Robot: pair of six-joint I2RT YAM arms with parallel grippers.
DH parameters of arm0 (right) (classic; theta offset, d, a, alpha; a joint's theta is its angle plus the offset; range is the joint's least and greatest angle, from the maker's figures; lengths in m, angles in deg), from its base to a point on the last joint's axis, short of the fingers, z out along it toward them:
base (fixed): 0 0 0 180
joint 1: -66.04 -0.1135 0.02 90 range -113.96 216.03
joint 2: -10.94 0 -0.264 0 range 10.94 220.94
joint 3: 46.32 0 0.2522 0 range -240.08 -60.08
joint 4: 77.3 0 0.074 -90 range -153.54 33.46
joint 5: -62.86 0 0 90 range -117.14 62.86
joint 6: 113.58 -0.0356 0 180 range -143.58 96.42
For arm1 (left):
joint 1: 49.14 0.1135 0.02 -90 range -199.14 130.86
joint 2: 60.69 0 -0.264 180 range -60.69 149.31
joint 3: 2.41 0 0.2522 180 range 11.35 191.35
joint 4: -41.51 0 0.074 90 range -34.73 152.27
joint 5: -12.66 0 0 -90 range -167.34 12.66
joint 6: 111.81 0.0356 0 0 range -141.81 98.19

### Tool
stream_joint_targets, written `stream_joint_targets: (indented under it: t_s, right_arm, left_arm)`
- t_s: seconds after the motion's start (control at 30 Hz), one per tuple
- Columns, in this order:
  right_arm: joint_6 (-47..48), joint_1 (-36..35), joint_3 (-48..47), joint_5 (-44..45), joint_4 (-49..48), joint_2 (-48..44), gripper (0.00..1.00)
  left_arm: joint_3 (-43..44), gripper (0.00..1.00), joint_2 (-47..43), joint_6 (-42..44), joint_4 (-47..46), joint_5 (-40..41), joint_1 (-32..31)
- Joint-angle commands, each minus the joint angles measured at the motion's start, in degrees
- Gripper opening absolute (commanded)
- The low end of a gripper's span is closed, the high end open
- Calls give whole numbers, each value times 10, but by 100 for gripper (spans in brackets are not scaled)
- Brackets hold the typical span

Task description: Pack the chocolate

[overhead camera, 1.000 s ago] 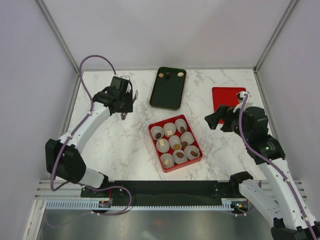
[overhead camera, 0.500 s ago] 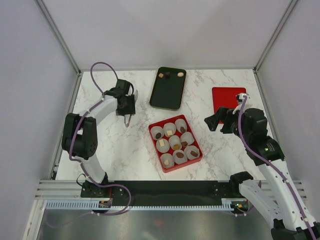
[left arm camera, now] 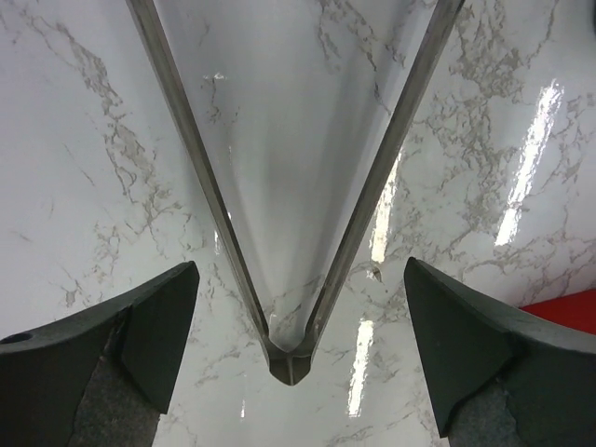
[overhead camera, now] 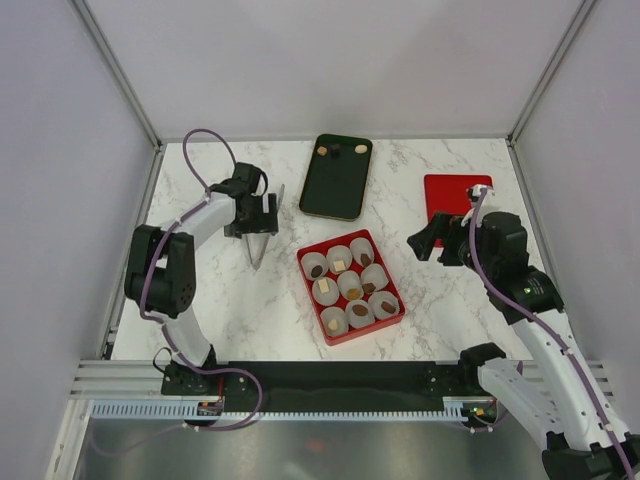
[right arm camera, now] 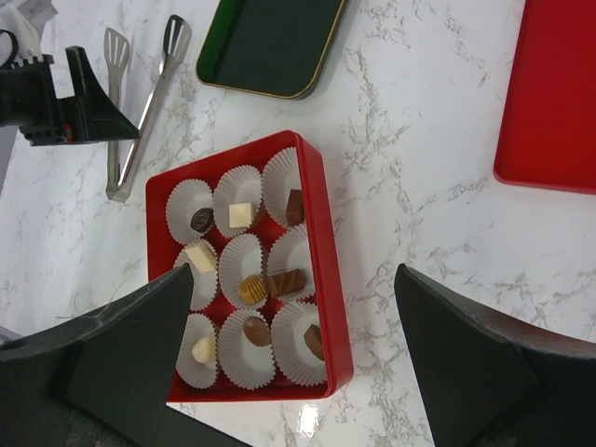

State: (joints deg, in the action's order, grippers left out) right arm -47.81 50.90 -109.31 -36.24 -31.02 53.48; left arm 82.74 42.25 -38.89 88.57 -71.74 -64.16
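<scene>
Three chocolates (overhead camera: 337, 150) sit at the far edge of the tray (overhead camera: 335, 195). The others are seated in cups (right arm camera: 177, 191) in the box (right arm camera: 326, 261). The three lie far-right of the left gripper (left arm camera: 296, 279), judged the nearer arm. Its wide jaws straddle unheld tongs (overhead camera: 257, 252) on the tabletop (overhead camera: 230, 300), long axis pointing away. The right gripper (overhead camera: 432, 240) is spread wide and empty.

Metal tongs (overhead camera: 257, 255) lie spread in a V on the white marble table (overhead camera: 220, 300), left of a red box (right arm camera: 328, 251). Nine white fluted paper cups (right arm camera: 182, 200) fill the box, three by three. A dark green tray (overhead camera: 335, 185) sits behind it, and a flat red lid (overhead camera: 448, 195) lies far right.
</scene>
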Motion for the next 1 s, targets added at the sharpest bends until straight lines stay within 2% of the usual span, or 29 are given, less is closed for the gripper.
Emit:
stream_joint_targets:
  t_s: [0.0,0.23,0.4,0.47,0.57,0.6,0.73,0.97]
  right_arm:
    - [-10,1,-31,12,11,11,98]
    - [-30,1,-90,48,10,83,98]
    - [12,5,-183,130,13,232,94]
    - [28,12,-214,140,11,306,91]
    - [56,28,-277,139,7,398,77]
    - [62,34,-303,139,5,418,68]
    - [85,61,-346,163,5,518,58]
    - [109,107,-365,191,5,627,49]
  left_arm:
    - [1,100,-65,-19,6,-3,2]
    - [-63,100,-199,-30,8,-82,-8]
    - [-114,100,-346,-9,5,-203,-14]
    - [-131,100,-402,-8,5,-218,-14]
    - [-167,100,-506,-7,0,-225,-14]
    - [-180,100,-547,-8,-3,-215,-14]
    - [-204,100,-599,-13,-9,-219,-14]
    - [-243,100,-596,-10,-8,-252,-15]
